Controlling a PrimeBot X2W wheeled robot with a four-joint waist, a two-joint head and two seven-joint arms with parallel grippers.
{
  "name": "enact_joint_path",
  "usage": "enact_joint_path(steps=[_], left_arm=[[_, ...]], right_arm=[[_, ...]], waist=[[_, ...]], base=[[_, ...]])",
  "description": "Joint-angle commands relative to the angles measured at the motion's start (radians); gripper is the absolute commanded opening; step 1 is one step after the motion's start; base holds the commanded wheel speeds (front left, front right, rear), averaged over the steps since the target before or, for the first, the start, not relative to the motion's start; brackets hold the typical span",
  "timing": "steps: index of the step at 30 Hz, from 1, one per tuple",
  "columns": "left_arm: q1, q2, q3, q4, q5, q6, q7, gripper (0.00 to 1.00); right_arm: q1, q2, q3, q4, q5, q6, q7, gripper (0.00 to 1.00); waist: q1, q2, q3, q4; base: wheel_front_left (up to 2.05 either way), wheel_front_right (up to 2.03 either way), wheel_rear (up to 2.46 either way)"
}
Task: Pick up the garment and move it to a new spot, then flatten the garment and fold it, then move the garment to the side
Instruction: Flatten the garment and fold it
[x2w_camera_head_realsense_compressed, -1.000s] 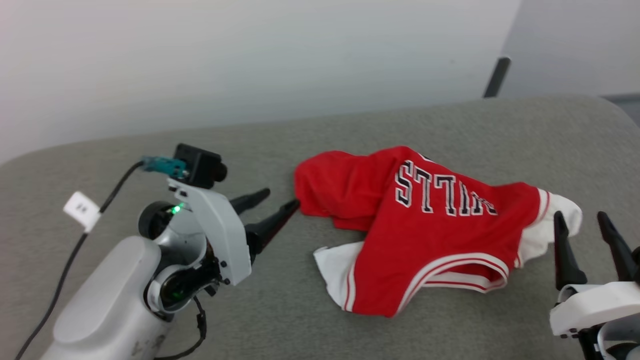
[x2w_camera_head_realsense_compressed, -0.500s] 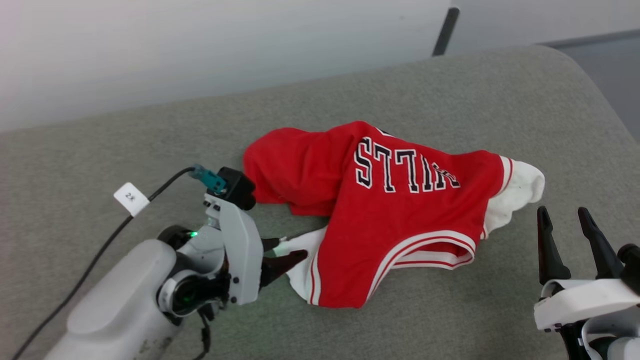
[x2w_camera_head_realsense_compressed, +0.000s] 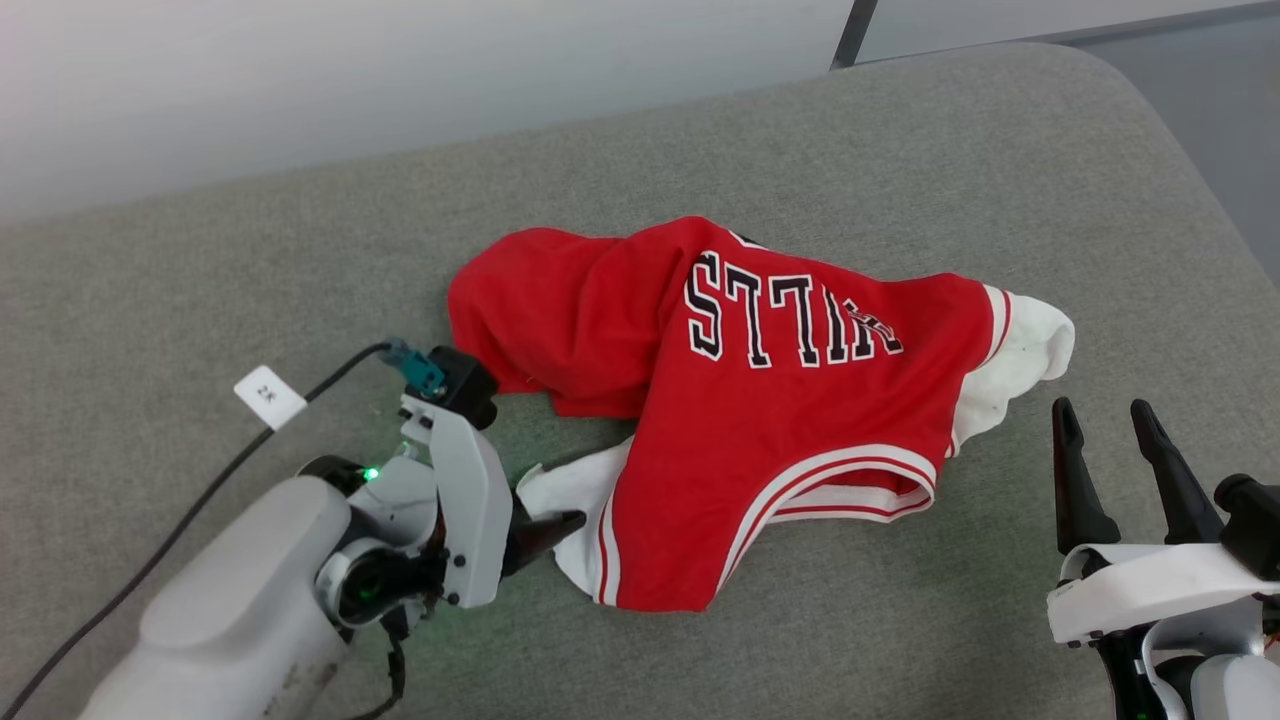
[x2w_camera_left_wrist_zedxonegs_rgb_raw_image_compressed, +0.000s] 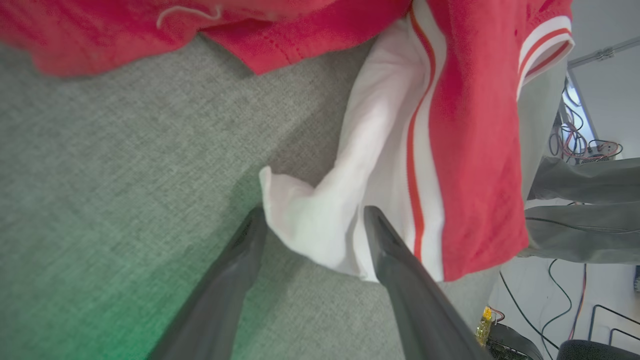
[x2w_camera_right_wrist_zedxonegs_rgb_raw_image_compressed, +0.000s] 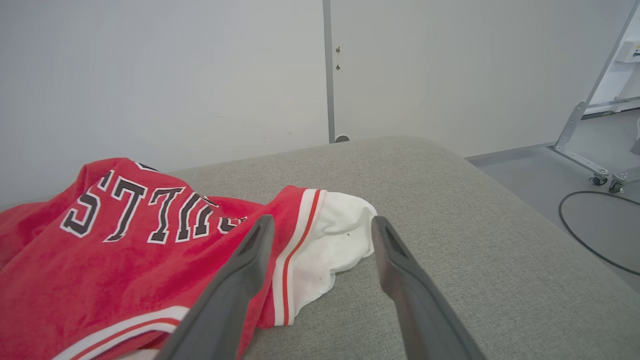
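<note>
Okay, the garment (x2w_camera_head_realsense_compressed: 780, 400) lies crumpled on the grey fabric surface (x2w_camera_head_realsense_compressed: 250, 250), with its black lettering (x2w_camera_head_realsense_compressed: 790, 320) face up and upside down to me. It is bunched, not flat, with a red hump on the far-left side of the lettering and white sleeves spilling out at two ends.

My left jaws are low on the near-left side of the lettering. They are parted and hold nothing, but a white corner (x2w_camera_left_wrist_zedxonegs_rgb_raw_image_compressed: 310, 225) of sleeve sits right between the fingers (x2w_camera_left_wrist_zedxonegs_rgb_raw_image_compressed: 230, 280) and seems to brush one tip. My right jaws are to the right of the lettering, also spread and empty. They are near the white end (x2w_camera_right_wrist_zedxonegs_rgb_raw_image_compressed: 340, 235) but apart from it.

My handling guess is soft, light and limp. The cloth should drape and not hold shape, and the grey fabric under it may drag on it. It isn't fragile or slippery, I think. The layers are doubled, so a shallow pinch could catch one ply and let the rest slide out.

The best hold for the left looks like that white corner, taken deep enough to reach the striped trim (x2w_camera_head_realsense_compressed: 830, 475). The hemmed band looks thicker, so it should give a firmer bite. For the right, the trimmed edge at the white end would do the same job. Two far-apart holds should let it hang open rather than ball up.
</note>
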Motion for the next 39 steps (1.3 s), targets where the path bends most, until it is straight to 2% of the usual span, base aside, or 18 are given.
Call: enact_joint_path(steps=[1, 3, 9, 13, 21, 30, 39], left_arm=[[0.008, -0.003, -0.016, 0.024, -0.004, 0.003, 0.010, 0.62], [0.003, -0.008, -0.034, 0.044, -0.017, 0.003, 0.029, 0.00], [-0.046, -0.007, -0.040, 0.082, -0.034, 0.003, 0.042, 0.00], [-0.076, 0.015, -0.038, 0.096, -0.019, 0.003, 0.047, 0.00], [-0.087, 0.062, -0.016, 0.051, -0.030, 0.037, 0.072, 0.00], [-0.020, 0.164, 0.024, -0.053, -0.073, 0.117, 0.113, 0.00], [0.075, 0.284, 0.053, -0.186, -0.121, 0.226, 0.177, 0.00]], right_arm=[[-0.008, 0.003, 0.001, 0.004, 0.004, -0.001, -0.008, 1.00], [-0.013, 0.003, 0.000, 0.008, 0.003, -0.001, -0.009, 1.00], [-0.020, 0.003, -0.005, 0.020, -0.001, -0.001, -0.010, 1.00], [-0.009, 0.003, -0.010, 0.024, -0.012, -0.001, -0.001, 1.00], [0.023, 0.002, -0.032, 0.009, -0.038, -0.001, 0.028, 1.00], [0.067, 0.003, -0.043, -0.018, -0.056, -0.001, 0.073, 1.00], [0.098, 0.002, -0.044, -0.037, -0.064, -0.001, 0.107, 1.00]], waist=[[0.0000, 0.0000, 0.003, 0.001], [0.0000, 0.0000, 0.006, 0.003], [0.0000, 0.0000, 0.000, 0.016], [0.0000, 0.0000, -0.018, 0.033], [0.0000, 0.0000, -0.075, 0.107], [0.0000, 0.0000, -0.143, 0.211], [0.0000, 0.0000, -0.187, 0.284]], base=[[0.00, 0.00, 0.00], [0.00, 0.00, 0.00], [0.00, 0.00, 0.00], [0.00, 0.00, 0.00], [0.00, 0.00, 0.00], [0.00, 0.00, 0.00], [0.00, 0.00, 0.00]])
